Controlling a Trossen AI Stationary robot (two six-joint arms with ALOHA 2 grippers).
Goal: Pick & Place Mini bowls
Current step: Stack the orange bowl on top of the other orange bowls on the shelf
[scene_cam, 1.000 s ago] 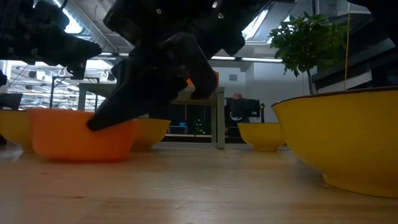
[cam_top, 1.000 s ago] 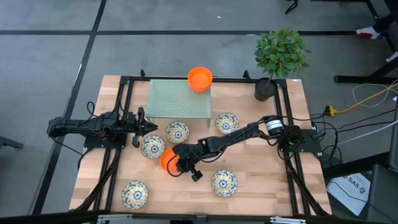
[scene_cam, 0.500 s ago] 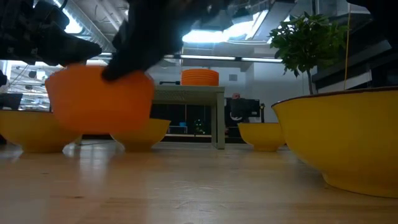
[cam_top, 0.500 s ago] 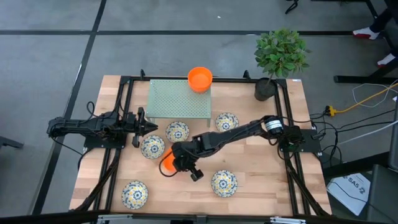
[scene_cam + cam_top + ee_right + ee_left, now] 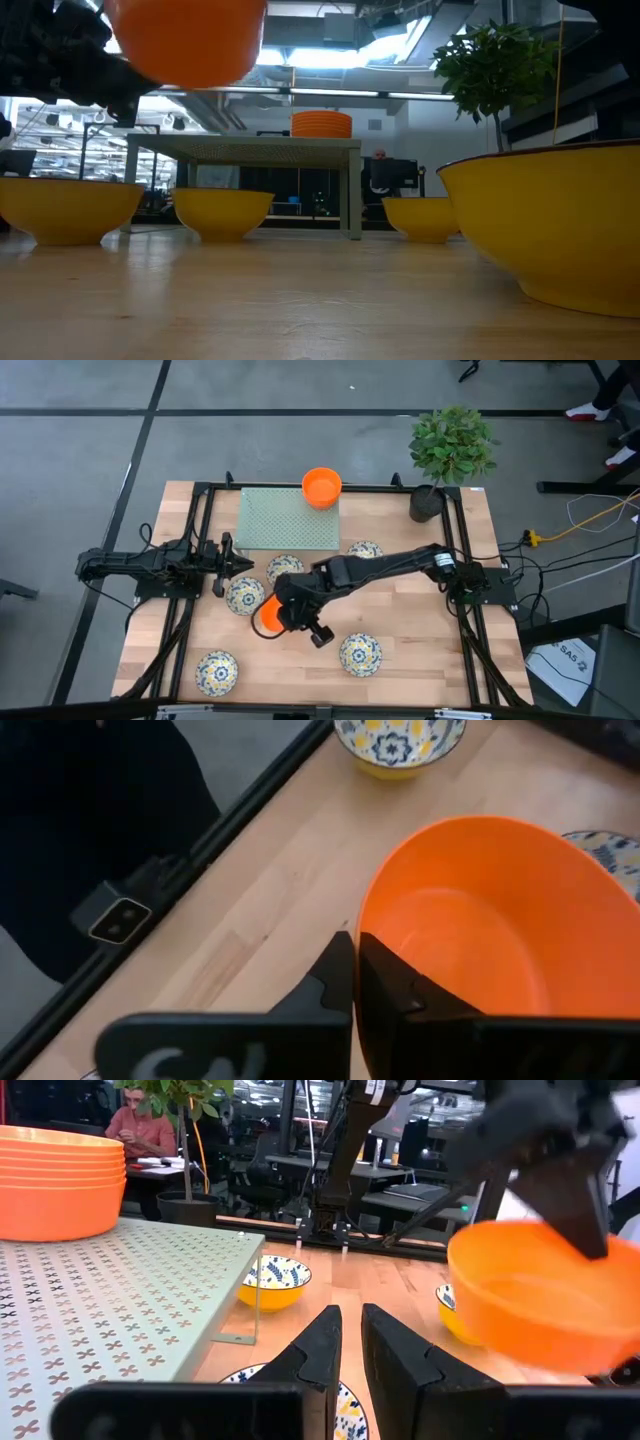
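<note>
- An orange bowl (image 5: 268,616) is held by its rim in the clamped right gripper (image 5: 283,612), lifted above the table (image 5: 420,650) middle.
- Near the left edge, the left gripper (image 5: 228,556) is kept narrow, empty.
- Orange bowls (image 5: 321,487) are stacked on the green rack (image 5: 288,520) at the far edge.

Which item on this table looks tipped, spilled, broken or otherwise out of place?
Nothing stands out. The patterned bowls sit upright on the wooden table, the orange bowl stack stands neatly on the green perforated stand, and the plant pot is upright. The right gripper holds an orange bowl by its rim, clear of the table.
</note>
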